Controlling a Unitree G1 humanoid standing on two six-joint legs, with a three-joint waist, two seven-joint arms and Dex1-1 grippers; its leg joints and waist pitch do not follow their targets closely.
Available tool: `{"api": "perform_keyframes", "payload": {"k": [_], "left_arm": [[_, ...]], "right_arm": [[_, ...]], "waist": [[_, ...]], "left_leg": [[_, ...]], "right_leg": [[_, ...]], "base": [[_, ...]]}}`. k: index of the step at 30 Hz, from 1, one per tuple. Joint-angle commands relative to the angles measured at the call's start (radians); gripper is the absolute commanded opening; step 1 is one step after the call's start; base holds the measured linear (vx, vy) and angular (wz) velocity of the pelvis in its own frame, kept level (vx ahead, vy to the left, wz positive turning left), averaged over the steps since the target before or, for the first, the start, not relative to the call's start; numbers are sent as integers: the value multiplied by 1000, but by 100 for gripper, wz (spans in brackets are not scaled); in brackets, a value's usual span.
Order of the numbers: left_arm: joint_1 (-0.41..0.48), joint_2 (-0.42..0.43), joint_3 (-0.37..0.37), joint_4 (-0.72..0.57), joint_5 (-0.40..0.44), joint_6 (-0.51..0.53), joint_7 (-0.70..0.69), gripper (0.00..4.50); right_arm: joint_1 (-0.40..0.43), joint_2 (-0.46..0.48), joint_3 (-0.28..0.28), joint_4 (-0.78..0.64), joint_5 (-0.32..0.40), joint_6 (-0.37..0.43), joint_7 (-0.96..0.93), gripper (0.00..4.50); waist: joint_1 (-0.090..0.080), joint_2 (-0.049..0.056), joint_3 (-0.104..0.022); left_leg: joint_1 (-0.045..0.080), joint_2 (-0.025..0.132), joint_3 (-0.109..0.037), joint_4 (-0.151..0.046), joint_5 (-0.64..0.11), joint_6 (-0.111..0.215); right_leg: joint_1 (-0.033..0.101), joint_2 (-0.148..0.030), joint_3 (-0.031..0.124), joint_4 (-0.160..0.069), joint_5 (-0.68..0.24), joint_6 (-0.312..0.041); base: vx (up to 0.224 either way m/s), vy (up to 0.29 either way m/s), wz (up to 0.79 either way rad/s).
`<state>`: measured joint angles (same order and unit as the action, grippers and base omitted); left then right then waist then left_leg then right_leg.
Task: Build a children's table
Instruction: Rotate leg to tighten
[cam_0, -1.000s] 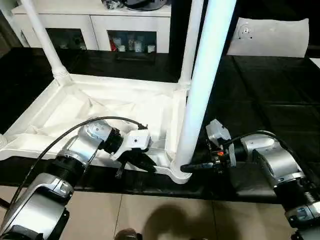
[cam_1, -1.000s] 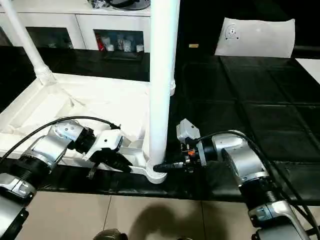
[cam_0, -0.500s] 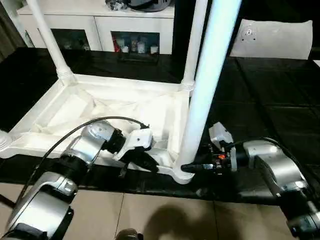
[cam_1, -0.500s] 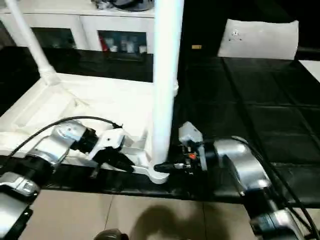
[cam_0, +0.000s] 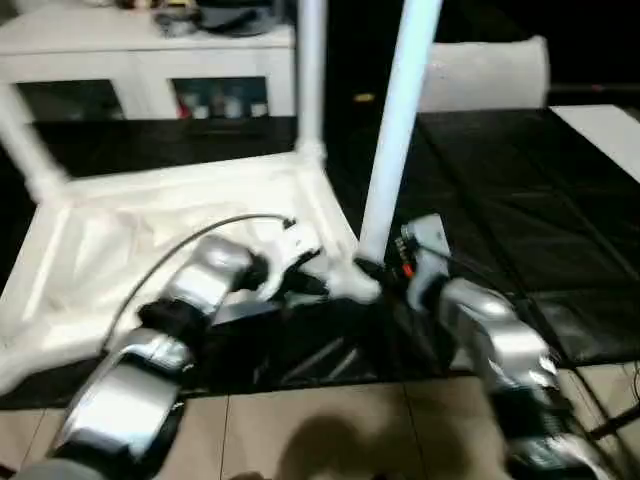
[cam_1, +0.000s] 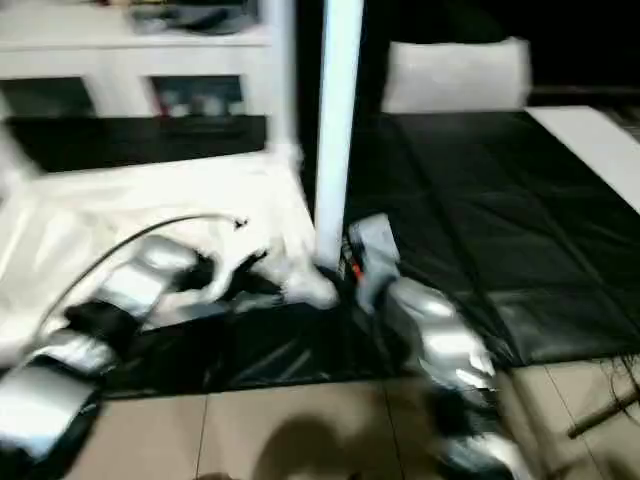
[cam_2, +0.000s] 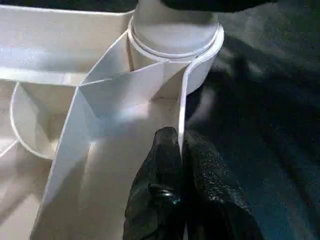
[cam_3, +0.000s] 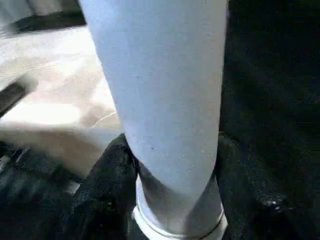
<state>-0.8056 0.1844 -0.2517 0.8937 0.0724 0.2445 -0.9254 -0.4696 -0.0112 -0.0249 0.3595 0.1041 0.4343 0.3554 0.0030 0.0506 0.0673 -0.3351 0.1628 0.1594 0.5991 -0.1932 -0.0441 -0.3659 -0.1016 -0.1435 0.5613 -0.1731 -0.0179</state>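
White tabletop (cam_0: 150, 230) lay upside down at left on the black work table (cam_0: 500, 200); left gripper (cam_2: 181, 150) pinched its rim. Right gripper (cam_3: 170, 190) straddled the corner leg (cam_0: 395, 140), cut off above. Cabinet (cam_0: 130, 60) behind was blurred.

Left gripper (cam_2: 182, 150) is pinched closed, right gripper (cam_3: 170, 200) closed too; both silver forearms reach forward.

Both head views were motion-blurred. The near leg (cam_0: 398, 130) ran off the top edge, and items inside the cabinet (cam_0: 150, 60) were too smeared to identify.
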Motion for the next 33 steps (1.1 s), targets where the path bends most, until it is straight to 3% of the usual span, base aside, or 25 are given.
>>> {"api": "perform_keyframes", "payload": {"k": [1, 2, 3, 4, 5, 6, 7, 8, 9, 10, 12, 14, 16, 17, 18, 19, 21, 24, 25, 26, 28, 30, 31, 32, 33], "left_arm": [[-70, -60, 47, -29, -48, -8, 78, 0], [-73, -63, 49, -29, -47, -12, 89, 0], [-78, -64, 46, -27, -38, -32, 96, 0], [-78, -64, 46, -27, -38, -32, 96, 0], [-80, -62, 40, -24, -27, -51, 96, 0], [-78, -59, 35, -24, -23, -61, 89, 0], [-73, -54, 29, -26, -21, -73, 72, 0], [-69, -49, 25, -26, -19, -87, 58, 0], [-65, -45, 23, -28, -17, -98, 46, 0], [-55, -35, 19, -33, -16, -116, 22, 0], [-45, -25, 16, -39, -16, -130, -3, 0], [-5, 5, 5, -72, -30, -200, -86, 0], [4, 9, 4, -78, -34, -217, -97, 0], [9, 11, 5, -80, -36, -222, -100, 0], [11, 12, 6, -81, -37, -225, -103, 0], [14, 13, 7, -81, -37, -229, -100, 0], [19, 13, 28, -78, -50, -235, -89, 0], [30, 8, 85, -104, -107, -213, -91, 0], [37, 9, 97, -123, -121, -212, -91, 43], [45, 10, 112, -146, -139, -203, -91, 54], [65, 16, 128, -193, -164, -180, -98, 60], [103, 39, 147, -276, -191, -122, -103, 89], [113, 47, 150, -296, -194, -107, -102, 97], [134, 67, 148, -333, -192, -87, -106, 97], [159, 92, 150, -376, -191, -54, -109, 98]], "right_arm": [[-33, 80, 26, 66, 27, 24, -69, 191], [-46, 90, 19, 82, 24, 10, -92, 226], [-63, 105, 8, 102, 19, -23, -119, 247], [-63, 105, 8, 102, 19, -23, -119, 247], [-69, 117, 1, 109, 10, -37, -132, 264], [-66, 121, -1, 105, 8, -34, -134, 272], [-58, 122, -3, 96, 7, -36, -138, 281], [-50, 123, -5, 90, 5, -38, -140, 289], [-45, 123, -7, 90, 3, -43, -146, 297], [-29, 112, -2, 79, 0, -56, -136, 307], [-12, 98, 6, 64, -2, -73, -119, 326], [68, 10, 47, -20, -80, -144, -104, 343], [93, 1, 33, -58, -43, -123, -60, 360], [105, -4, 28, -75, -29, -115, -41, 366], [115, -11, 28, -90, -26, -113, -31, 374], [125, -19, 27, -105, -34, -119, -39, 385], [162, -51, 28, -164, -50, -138, -37, 404], [220, -89, 29, -276, -11, -146, 17, 424], [234, -95, 28, -306, 4, -143, 27, 444], [246, -103, 31, -334, 9, -148, 38, 444], [265, -114, 38, -381, 9, -142, 56, 450], [290, -134, 63, -445, 13, -139, 84, 450], [294, -137, 68, -458, 13, -139, 85, 450], [300, -134, 71, -476, 13, -129, 79, 450], [307, -135, 79, -501, 28, -102, 88, 450]], "waist": [[-9, -11, -45], [-17, 6, -53], [-26, 33, -63], [-26, 39, -64], [-32, 24, -66], [-22, -1, -70], [-20, -16, -71], [-6, -21, -75], [12, -8, -91], [12, -6, -93], [19, -2, -107], [32, -13, -106], [43, -19, -104], [50, -17, -96], [57, -15, -90], [58, -23, -87], [67, -20, -81], [70, -29, -78], [68, -30, -77], [69, -30, -79], [72, -27, -84], [66, -33, -78], [65, -35, -77], [65, -24, -74], [59, -26, -72]], "left_leg": [[52, 13, -30, -14, -489, -32], [6, 27, -38, -34, -430, -15], [-37, 83, -74, -83, -497, -22], [-46, 108, -87, -111, -556, -23], [-22, 106, -86, -122, -601, -42], [-8, 59, -58, -88, -520, -58], [-27, 48, -52, -80, -445, -38], [-43, 35, -38, -67, -304, 9], [-52, 45, -36, -64, -138, 48], [-53, 50, -37, -61, -73, 68], [-47, 55, -35, -43, 112, 159], [-48, 52, -29, -34, 147, 211], [-49, 55, -22, -35, 107, 229], [-49, 58, -20, -41, 32, 214], [-46, 62, -18, -46, -30, 182], [-43, 64, -16, -50, -60, 161], [-31, 70, -16, -61, -143, 87], [-37, 71, -16, -68, -178, 59], [-40, 71, -16, -69, -176, 59], [-40, 72, -15, -71, -179, 58], [-37, 76, -15, -67, -160, 51], [-39, 76, -12, -72, -182, 50], [-40, 74, -11, -71, -180, 53], [-40, 67, -10, -70, -191, 51], [-38, 68, -10, -73, -206, 45]], "right_leg": [[-14, -106, -7, -173, -852, 5], [43, -95, -44, -164, -801, 66], [84, -92, -21, -95, -577, 43], [84, -79, 0, -47, -442, 19], [51, -76, 28, -41, -247, -53], [25, -96, 38, -77, -287, -131], [35, -100, 46, -73, -334, -146], [47, -105, 55, -72, -387, -149], [54, -105, 59, -56, -264, -165], [48, -98, 59, -42, -169, -184], [39, -83, 56, 0, 140, -248], [38, -82, 55, 7, 201, -263], [34, -85, 57, 2, 161, -265], [35, -86, 56, -9, 44, -251], [34, -84, 54, -26, -81, -224], [31, -83, 55, -32, -139, -208], [22, -80, 57, -48, -286, -153], [26, -81, 61, -51, -322, -120], [24, -80, 62, -49, -322, -117], [23, -80, 62, -50, -333, -111], [20, -86, 66, -44, -281, -140], [20, -80, 66, -42, -261, -157], [21, -80, 67, -43, -265, -154], [21, -81, 66, -47, -299, -145], [21, -78, 66, -52, -334, -132]], "base": [[0, 0, 0], [73, 20, -24], [75, 21, -13], [101, 38, -16], [84, 6, 6], [137, -10, 10], [112, -27, 13], [82, -33, 0], [66, -38, -4], [66, -38, -4], [61, -37, 1], [26, -17, 0], [0, 0, 0], [0, 0, 0], [0, 0, 0], [0, 0, 0], [0, 0, 0], [-18, 10, -2], [0, 0, 0], [0, 0, 0], [0, 0, 0], [0, 0, 0], [0, 0, 0], [0, 0, 0], [0, 0, 0]]}}
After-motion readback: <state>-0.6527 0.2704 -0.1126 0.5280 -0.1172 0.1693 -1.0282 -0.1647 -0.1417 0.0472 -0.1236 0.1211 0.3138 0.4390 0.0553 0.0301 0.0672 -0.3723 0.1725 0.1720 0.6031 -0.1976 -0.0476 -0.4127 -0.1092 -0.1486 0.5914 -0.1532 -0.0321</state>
